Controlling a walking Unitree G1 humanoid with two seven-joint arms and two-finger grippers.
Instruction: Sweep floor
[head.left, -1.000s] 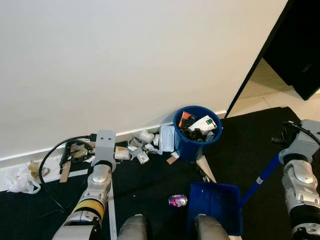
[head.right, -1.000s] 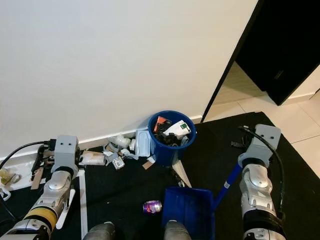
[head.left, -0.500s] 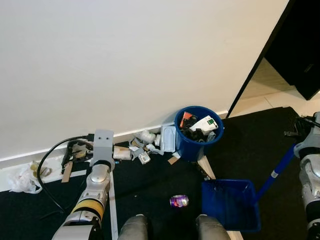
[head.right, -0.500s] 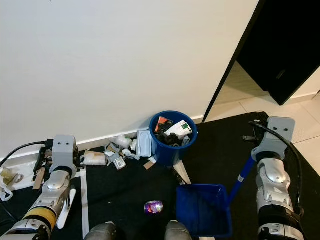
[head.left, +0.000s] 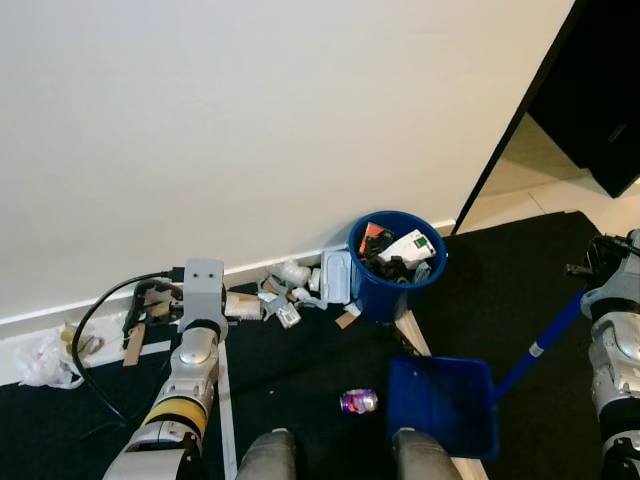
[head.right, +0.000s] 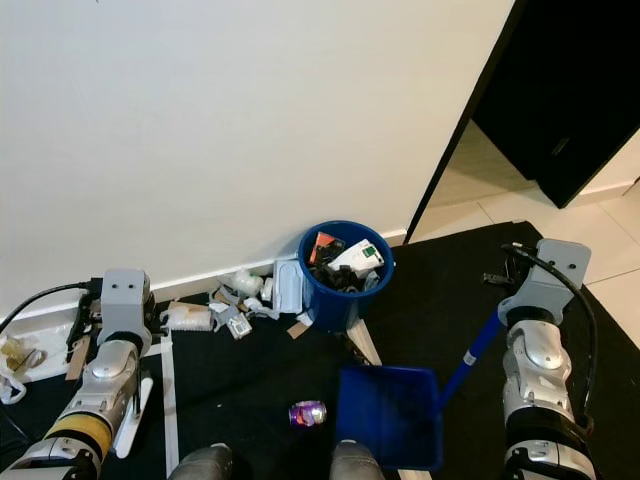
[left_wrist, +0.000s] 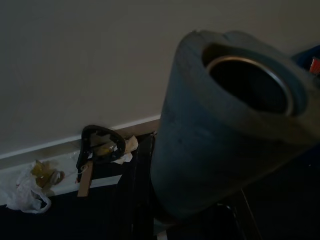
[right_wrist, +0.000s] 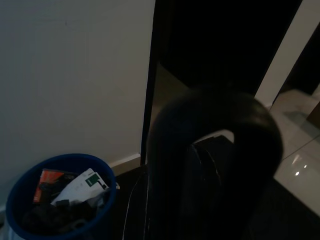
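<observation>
On the dark floor (head.left: 300, 370) near the robot's feet lies a purple can (head.left: 357, 401), just beside the blue dustpan (head.left: 442, 405), whose long handle runs up to the right gripper (head.right: 510, 283). Behind stands a full blue bin (head.left: 396, 264) against the wall's foot, litter (head.left: 282, 298) beside it. The left gripper (head.left: 160, 300) holds a grey tube (left_wrist: 220, 130). Both grippers' jaws are closed, the left on the tube, the right on the handle.

I count one blue bin (head.left: 396, 275), one blue dustpan (head.left: 443, 405), one purple can (head.left: 357, 401), one plastic bag (head.left: 40, 360).
</observation>
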